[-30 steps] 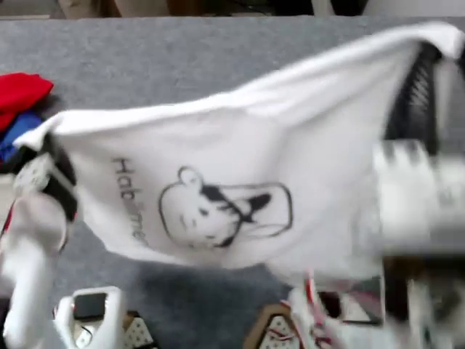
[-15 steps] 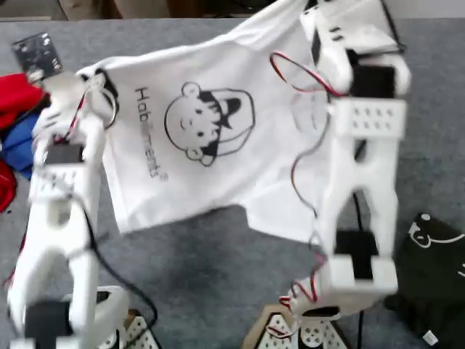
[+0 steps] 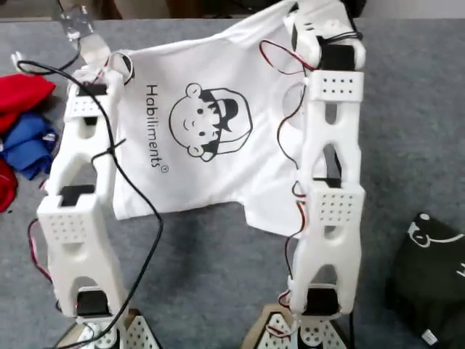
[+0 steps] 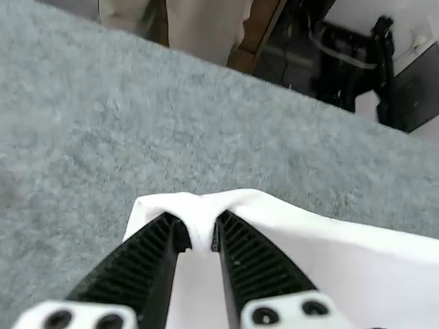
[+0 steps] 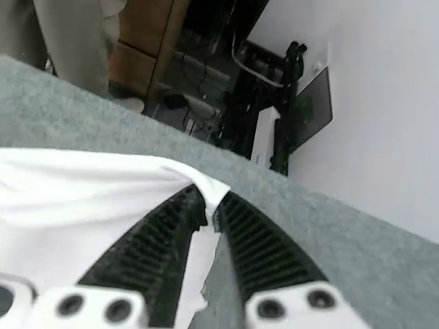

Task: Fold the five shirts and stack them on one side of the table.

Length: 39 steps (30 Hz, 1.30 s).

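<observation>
A white shirt point(image 3: 196, 138) with a cartoon face print lies spread on the grey table, stretched between both arms at the far side. My left gripper point(image 4: 199, 232) is shut on one far corner of the white shirt point(image 4: 288, 247); in the high view it sits at the far left point(image 3: 109, 62). My right gripper point(image 5: 211, 203) is shut on the other far corner of the white shirt point(image 5: 89, 205), at the far middle point(image 3: 294, 14). The shirt's near hem lies flat mid-table, well beyond the two arm bases.
A red shirt point(image 3: 22, 91) and a blue shirt point(image 3: 25, 142) are heaped at the left edge. A dark folded shirt point(image 3: 432, 280) lies near the right front. The arm bases point(image 3: 305, 327) stand at the near edge. Bare grey table point(image 3: 211, 276) lies in front of the white shirt.
Both arms have carried the white shirt from held up in the air down and away, laying it flat on the far half of the table.
</observation>
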Motion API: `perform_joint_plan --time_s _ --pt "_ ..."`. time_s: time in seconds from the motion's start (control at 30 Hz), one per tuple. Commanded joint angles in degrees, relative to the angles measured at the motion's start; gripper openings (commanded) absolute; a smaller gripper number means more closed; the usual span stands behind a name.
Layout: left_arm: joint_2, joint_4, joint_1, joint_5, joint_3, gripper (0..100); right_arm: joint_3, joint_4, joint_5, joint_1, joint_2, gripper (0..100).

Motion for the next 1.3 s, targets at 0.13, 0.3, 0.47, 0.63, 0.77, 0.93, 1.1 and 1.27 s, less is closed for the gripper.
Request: perform_joint_plan --time_s 0.13,0.3,0.47,0.63,0.77,0.93,1.1,1.27 --pt "1.5 33.2 -0.7 -0.6 -24.8 2 -17.1 22.2 5.2 -0.7 1.7 0.5" --pt "1.5 44.5 0.8 -4.3 -27.2 2 -18.8 34.8 5.4 -1.9 1.1 0.5" --pt "1.0 57.1 4.0 -7.8 -27.0 2 -18.7 40.7 4.9 -2.2 -1.8 0.4" --pt "1.5 62.1 4.6 -7.8 -26.3 2 -16.6 40.8 4.8 -1.8 -5.8 0.4" --pt "0.9 58.7 2.3 -8.2 -20.4 2 -5.7 40.9 4.8 -2.5 -12.7 0.4" --pt "-0.7 60.6 2.9 -9.1 -18.1 2 19.6 40.4 4.6 -4.6 -26.7 0.4" --pt "-5.5 59.7 3.8 -9.3 -12.0 2 42.9 34.5 1.3 -4.2 -39.3 0.4" --pt "-15.5 55.2 5.0 -9.3 3.2 2 65.9 27.4 0.9 -4.3 -52.1 0.4"
